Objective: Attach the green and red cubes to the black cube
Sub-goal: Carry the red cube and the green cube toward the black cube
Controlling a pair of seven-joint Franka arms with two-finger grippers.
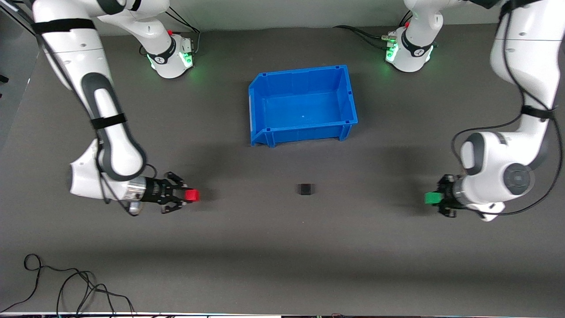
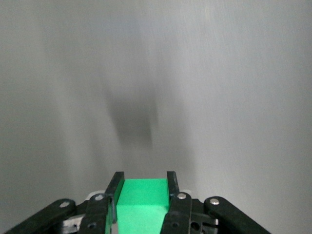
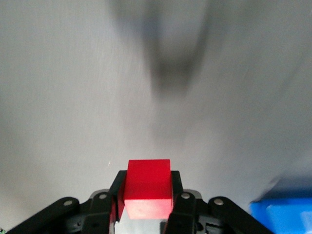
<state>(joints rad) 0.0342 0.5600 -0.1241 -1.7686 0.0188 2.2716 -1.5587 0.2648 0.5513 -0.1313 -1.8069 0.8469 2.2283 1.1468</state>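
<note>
The black cube (image 1: 305,189) sits on the grey mat mid-table, nearer to the front camera than the blue bin. My right gripper (image 1: 189,195) is shut on the red cube (image 1: 192,195) and holds it over the mat toward the right arm's end of the table, level with the black cube. The red cube also shows between the fingers in the right wrist view (image 3: 147,184). My left gripper (image 1: 436,198) is shut on the green cube (image 1: 432,198) over the mat toward the left arm's end. The green cube fills the jaws in the left wrist view (image 2: 143,202).
An empty blue bin (image 1: 348,95) stands between the two arm bases, farther from the front camera than the black cube. A corner of it shows in the right wrist view (image 3: 282,214). Loose black cables (image 1: 66,287) lie at the mat's near edge toward the right arm's end.
</note>
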